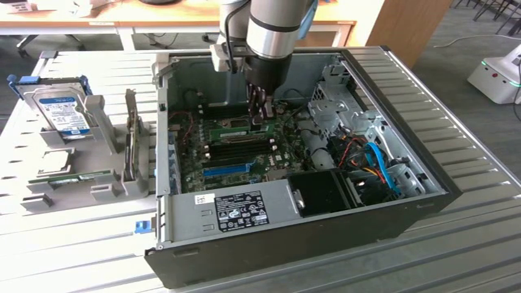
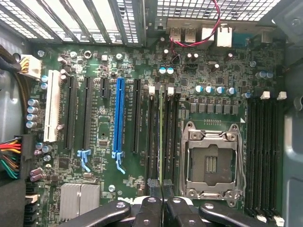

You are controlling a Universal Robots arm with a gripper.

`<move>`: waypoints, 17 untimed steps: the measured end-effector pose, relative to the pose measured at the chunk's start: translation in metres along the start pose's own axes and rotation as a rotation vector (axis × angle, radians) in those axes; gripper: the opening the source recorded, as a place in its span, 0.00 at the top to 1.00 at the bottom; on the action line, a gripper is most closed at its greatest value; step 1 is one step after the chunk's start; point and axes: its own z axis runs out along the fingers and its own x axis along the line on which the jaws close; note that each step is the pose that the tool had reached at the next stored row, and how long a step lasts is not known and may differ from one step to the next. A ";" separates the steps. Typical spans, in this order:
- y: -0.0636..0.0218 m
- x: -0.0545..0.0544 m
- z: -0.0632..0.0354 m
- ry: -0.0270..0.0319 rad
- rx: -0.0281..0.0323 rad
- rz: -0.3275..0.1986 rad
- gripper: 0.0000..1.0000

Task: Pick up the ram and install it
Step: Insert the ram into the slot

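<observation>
- Facing me first is the slatted metal table point(image 1: 456, 244). On it the open computer case point(image 1: 285, 253) lies on its side, its dark wall closest to me.
- Just inside that wall sits a grey metal cover point(image 1: 236, 210) with a white label. Beside it, toward the exterior view's right, is a black fan shroud point(image 1: 326, 190) with blue cables point(image 1: 381, 165) curling past.
- Beyond those lies the green motherboard point(image 1: 244, 152) with a long blue slot point(image 1: 224, 170) among black ones.
- Farther in, the gripper point(image 2: 160, 185) hangs straight down from the arm point(image 1: 273, 30) over the board, close to the silver processor socket point(image 2: 213, 161).
- Its fingers point(image 2: 152, 182) are clenched on the ram point(image 2: 161, 127). The ram is held on edge above the black memory slots just beside the socket.
- Off to the exterior view's left, outside the case, a grey holder point(image 1: 106, 189) carries an upright hard drive point(image 1: 67, 113) with a blue label. A second green stick point(image 1: 80, 178) lies low at the holder's nearer end.
- Farthest back stands a wooden desk point(image 1: 163, 21), well apart from the table.
</observation>
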 end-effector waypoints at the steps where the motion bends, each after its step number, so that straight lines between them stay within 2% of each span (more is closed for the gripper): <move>1: 0.0000 0.000 0.0000 0.0001 0.0000 0.000 0.88; 17: 0.0000 0.003 -0.0001 0.0002 0.0001 0.000 0.88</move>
